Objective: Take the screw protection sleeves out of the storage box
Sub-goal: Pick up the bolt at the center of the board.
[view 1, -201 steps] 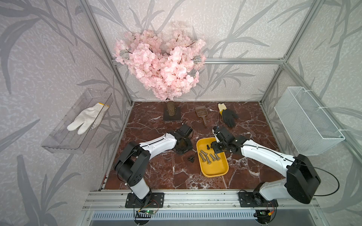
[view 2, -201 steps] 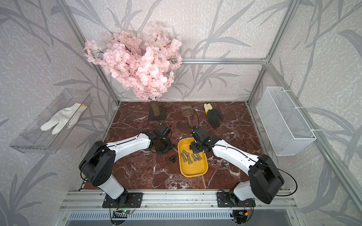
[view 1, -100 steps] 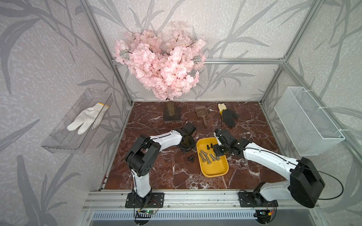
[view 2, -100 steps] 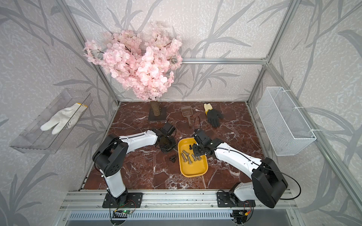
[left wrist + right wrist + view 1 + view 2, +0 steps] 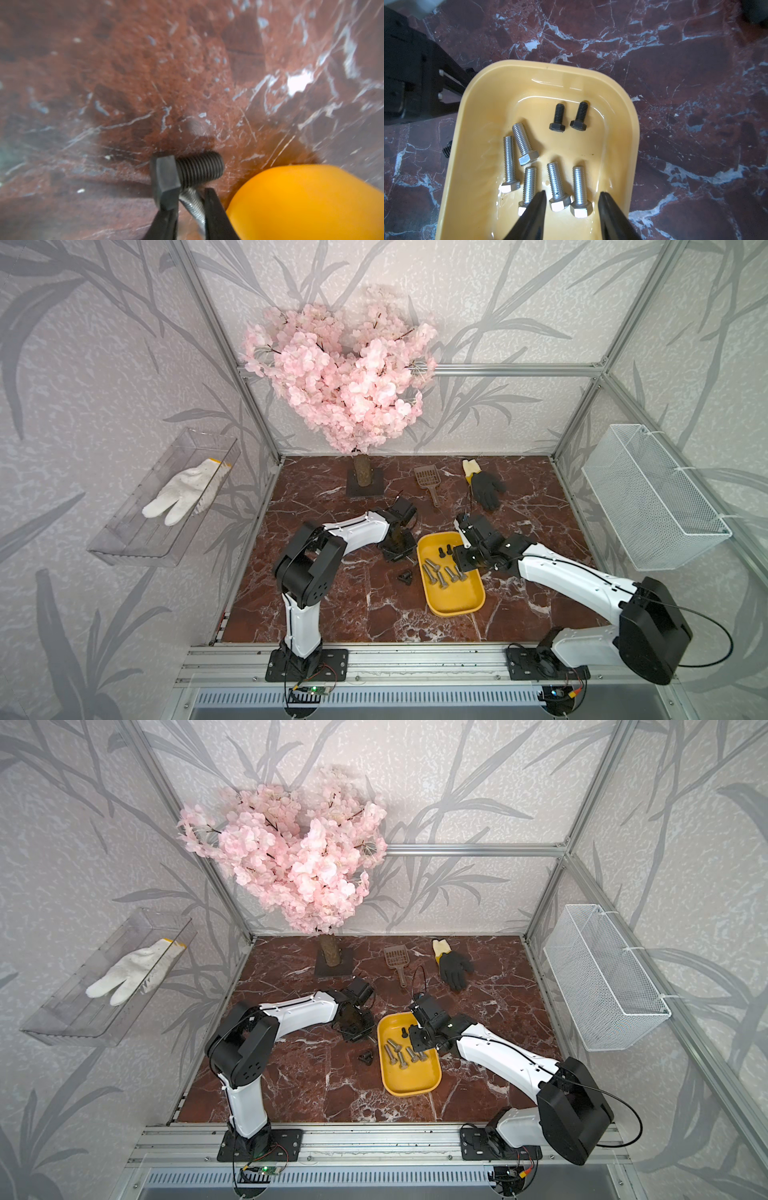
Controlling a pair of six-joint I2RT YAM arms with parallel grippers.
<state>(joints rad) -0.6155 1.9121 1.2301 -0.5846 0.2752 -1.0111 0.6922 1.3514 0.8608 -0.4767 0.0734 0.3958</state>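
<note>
While the right claw [image 5: 572, 193] hangs spread over the far half of the storage box [image 5: 455, 595], gripping nothing, two screw protection sleeves [image 5: 558, 118] lie side by side at the box's far end. Five silver bolts [image 5: 525, 143] lie in the middle of the box, none touching the sleeves. The yellow box sits mid-surface [image 5: 353, 605], slightly right.

Left claw [image 5: 190, 199] is low at the surface, just outside the box's far left corner. Its fingers stand close with a narrow gap. A silver threaded shaft [image 5: 194, 207] shows between them; cannot tell whether it is pinched. One loose sleeve [image 5: 199, 168] lies on the surface at the fingertips, contact unclear.

More black bits [image 5: 405, 576] lie on the surface just left of the box, nearer than the left claw. Count unclear, possibly two.

Far side of the surface: one pink blossom tree [image 5: 345, 377], one brown scoop [image 5: 428, 481], one black glove [image 5: 486, 489]. Left wall: one clear bin [image 5: 137, 539] holding one white glove [image 5: 183, 493]. Right wall: one white wire basket [image 5: 648, 497].
</note>
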